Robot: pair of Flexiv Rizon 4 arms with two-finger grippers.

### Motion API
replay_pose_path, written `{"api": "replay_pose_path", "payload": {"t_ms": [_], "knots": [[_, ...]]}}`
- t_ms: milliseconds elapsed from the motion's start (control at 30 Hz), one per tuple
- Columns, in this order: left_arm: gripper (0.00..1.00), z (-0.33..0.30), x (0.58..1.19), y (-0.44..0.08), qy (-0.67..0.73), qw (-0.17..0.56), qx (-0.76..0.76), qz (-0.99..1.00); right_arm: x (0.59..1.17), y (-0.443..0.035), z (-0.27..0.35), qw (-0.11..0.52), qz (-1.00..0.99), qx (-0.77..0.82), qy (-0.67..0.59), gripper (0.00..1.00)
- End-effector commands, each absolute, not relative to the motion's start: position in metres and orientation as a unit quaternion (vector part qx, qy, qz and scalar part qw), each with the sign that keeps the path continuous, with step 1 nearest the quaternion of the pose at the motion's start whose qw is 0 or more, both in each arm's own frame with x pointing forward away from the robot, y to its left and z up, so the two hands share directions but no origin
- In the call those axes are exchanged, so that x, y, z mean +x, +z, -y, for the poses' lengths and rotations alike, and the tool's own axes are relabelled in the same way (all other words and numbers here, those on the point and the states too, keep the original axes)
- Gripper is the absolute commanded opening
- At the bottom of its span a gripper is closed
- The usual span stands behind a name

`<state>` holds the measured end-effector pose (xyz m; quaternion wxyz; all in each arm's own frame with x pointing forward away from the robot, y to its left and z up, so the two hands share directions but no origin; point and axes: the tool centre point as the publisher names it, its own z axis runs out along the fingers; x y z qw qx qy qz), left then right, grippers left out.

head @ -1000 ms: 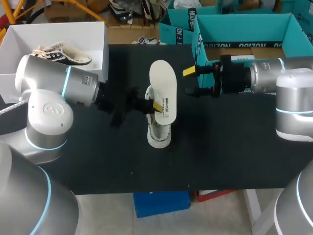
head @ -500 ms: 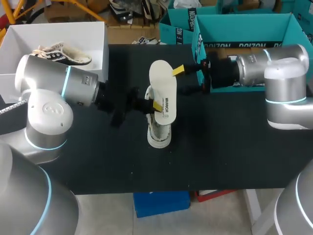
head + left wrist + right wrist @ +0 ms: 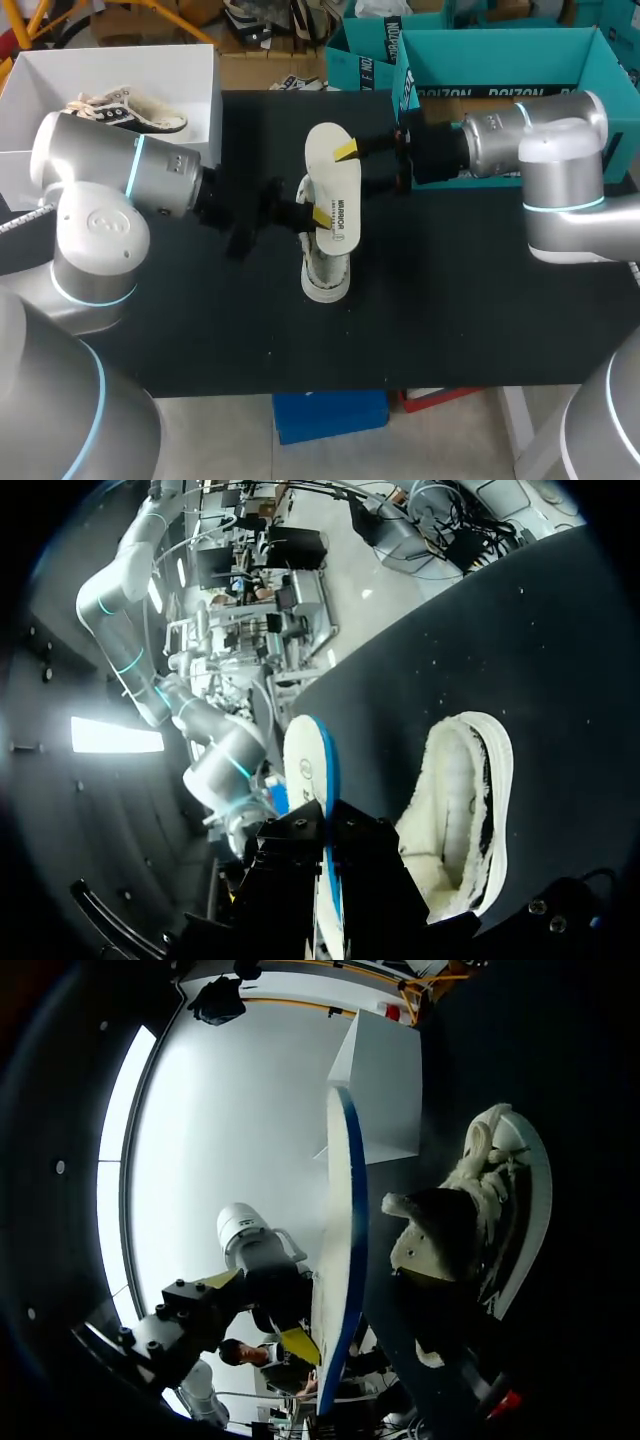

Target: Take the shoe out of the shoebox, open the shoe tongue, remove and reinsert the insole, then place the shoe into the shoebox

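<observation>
Shoe (image 3: pixel 325 272) lies mid-tabletop (image 3: pixel 450 300). Left claw (image 3: pixel 316 215) clamps the insole (image 3: pixel 330 180) near its lower half, holding it flat over the shoe. Right claw (image 3: pixel 365 167) is spread wide, straddling the insole's far end, not yet pinching. I'd pinch the 2 flat faces squarely before left lets go, then feed the insole into the shoe. Laces could snag it. Further back: white box (image 3: pixel 195 75) holding 1 more shoe (image 3: pixel 130 112), and the teal shoebox (image 3: pixel 500 55) behind the right arm.

The raised insole (image 3: pixel 332 185) hides much of the shoe (image 3: pixel 325 275) beneath it.
</observation>
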<state>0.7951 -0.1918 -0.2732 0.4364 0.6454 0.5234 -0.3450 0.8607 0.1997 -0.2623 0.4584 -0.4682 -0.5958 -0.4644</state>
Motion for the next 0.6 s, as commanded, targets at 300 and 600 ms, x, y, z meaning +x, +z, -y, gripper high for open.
{"api": "replay_pose_path", "payload": {"t_ms": [300, 600], "knots": [[0.0, 0.1921, 0.7938, -0.2739, -0.343, 0.439, 0.645, -0.524, 0.863, -0.2675, -0.206, 0.462, 0.6, -0.471, -0.452, 0.0], [0.0, 0.1921, 0.7938, -0.2739, -0.343, 0.439, 0.645, -0.524, 0.863, -0.2675, -0.206, 0.462, 0.6, -0.471, -0.452, 0.0]]}}
